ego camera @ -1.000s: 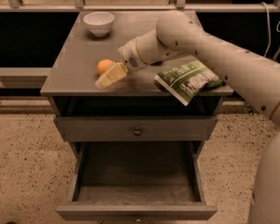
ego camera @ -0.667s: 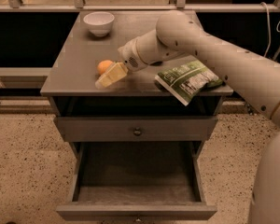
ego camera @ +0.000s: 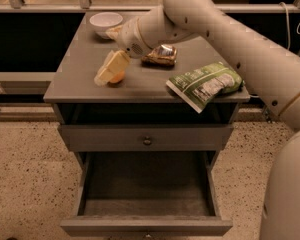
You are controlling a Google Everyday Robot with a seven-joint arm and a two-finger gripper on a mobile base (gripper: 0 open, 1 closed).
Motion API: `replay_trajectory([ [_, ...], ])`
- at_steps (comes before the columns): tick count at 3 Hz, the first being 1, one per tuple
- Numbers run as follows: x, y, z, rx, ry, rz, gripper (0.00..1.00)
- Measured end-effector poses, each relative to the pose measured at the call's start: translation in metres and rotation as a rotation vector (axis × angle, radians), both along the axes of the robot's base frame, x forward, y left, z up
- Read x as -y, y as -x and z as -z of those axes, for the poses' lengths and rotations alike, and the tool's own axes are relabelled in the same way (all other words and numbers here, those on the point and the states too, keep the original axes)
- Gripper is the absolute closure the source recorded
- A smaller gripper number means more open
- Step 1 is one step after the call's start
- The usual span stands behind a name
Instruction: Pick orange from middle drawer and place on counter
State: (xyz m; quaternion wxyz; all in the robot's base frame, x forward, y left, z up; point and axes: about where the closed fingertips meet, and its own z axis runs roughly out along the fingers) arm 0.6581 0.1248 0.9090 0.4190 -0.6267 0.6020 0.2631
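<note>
Orange is set on the surface, as asked.
It is partly hidden by the claw; the grip cannot be told. The drawer is seen empty.

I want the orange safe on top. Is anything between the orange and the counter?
Nothing visible. The orange already looks to be on the counter, with the gripper right over it.

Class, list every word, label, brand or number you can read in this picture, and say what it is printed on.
Green bag on the counter, right front: white label print, too blurred to read.
Golden-brown packet: no legible text.
Claw, over the counter's left front by the orange: no markings seen.
So nothing is readable.
</note>
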Motion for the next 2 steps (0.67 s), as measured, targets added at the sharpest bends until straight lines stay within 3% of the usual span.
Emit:
replay_trajectory([
  [1,-0.01,0.0184,-0.0464,0.125,0.022,-0.086,0.0],
  [2,-0.0103,0.0199,-0.0495,0.135,0.023,-0.092,0.0],
])
